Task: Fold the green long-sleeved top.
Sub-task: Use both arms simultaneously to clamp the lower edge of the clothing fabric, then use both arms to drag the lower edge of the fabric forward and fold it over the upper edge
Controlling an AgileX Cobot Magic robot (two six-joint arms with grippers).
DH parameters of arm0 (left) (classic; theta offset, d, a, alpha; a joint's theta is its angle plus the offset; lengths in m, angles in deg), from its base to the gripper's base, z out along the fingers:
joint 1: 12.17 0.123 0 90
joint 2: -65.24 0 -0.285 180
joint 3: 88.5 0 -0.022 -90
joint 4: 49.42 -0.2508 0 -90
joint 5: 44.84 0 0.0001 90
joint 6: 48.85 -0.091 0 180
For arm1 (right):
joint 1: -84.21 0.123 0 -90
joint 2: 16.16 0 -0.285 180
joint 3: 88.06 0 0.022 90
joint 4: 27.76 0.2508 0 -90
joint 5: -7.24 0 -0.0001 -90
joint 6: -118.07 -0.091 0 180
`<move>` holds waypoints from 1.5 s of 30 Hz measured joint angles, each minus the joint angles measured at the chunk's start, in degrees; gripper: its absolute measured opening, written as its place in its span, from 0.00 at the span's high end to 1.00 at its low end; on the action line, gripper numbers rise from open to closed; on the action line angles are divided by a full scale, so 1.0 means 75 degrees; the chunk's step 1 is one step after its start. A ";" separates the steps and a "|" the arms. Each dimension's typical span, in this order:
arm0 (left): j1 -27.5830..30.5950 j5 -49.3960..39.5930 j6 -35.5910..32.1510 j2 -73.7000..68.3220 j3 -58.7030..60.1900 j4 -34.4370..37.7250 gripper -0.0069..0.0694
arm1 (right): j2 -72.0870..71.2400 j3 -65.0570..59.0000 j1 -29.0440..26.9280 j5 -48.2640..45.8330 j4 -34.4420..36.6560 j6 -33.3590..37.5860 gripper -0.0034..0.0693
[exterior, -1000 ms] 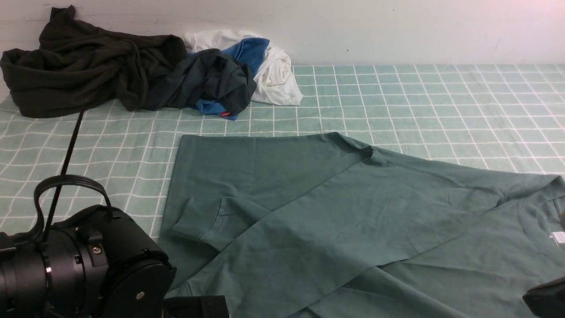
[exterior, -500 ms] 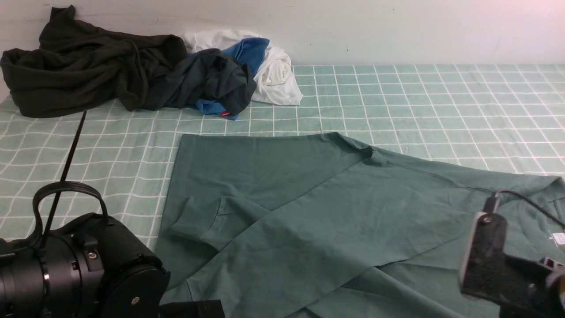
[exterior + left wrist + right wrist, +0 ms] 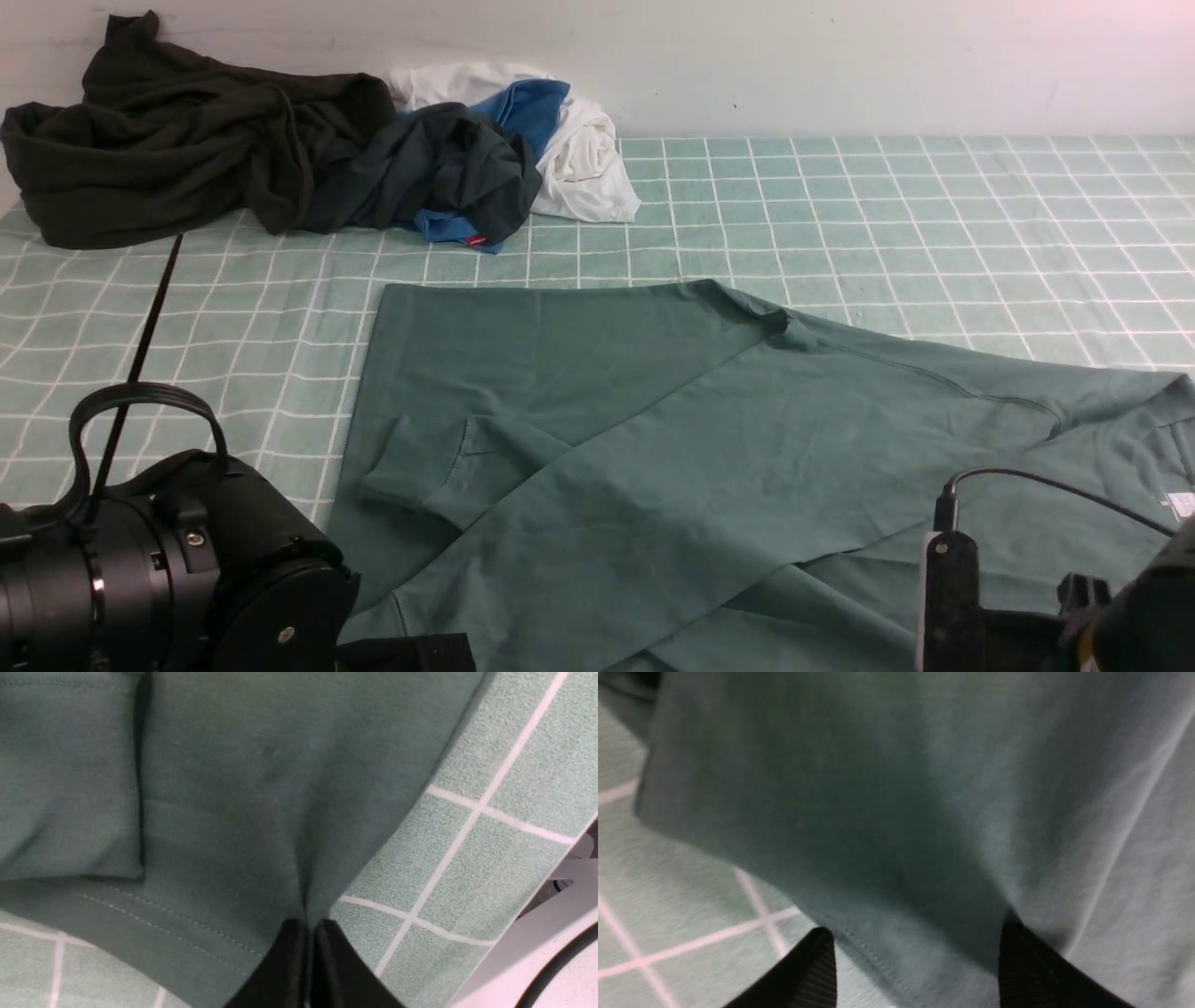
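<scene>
The left fingers pinch the green top at its near-left hem while the right fingers stand spread over its near-right edge, probably to lift both for folding.

Fingers: two pairs, left fingers and right fingers. Garments: five. One green long-sleeved top at the fingers; well beyond them, one olive-black garment, one navy-grey garment, one blue garment, one white garment.

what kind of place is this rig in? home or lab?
Looks like a lab cloth-folding bench, probably not a home: checked tablecloth against a bare white wall, a heap of spare garments at the back, the green top laid out in front.
</scene>
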 joint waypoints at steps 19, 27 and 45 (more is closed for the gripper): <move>0.0000 -0.0114 0.0440 0.0000 -0.0330 -0.0145 0.91 | -0.0385 0.0039 0.0006 -0.0082 -0.0229 0.0183 0.93; 0.0758 -0.0832 0.0782 -0.0018 -0.2109 -0.0736 0.91 | -0.0557 0.2174 -0.0412 -0.1043 -0.0436 0.0205 0.93; 0.3761 -0.0994 -0.0401 -0.4232 -0.8821 -0.0898 0.91 | 0.3802 0.7962 -0.2924 -0.1181 0.0748 0.1016 0.93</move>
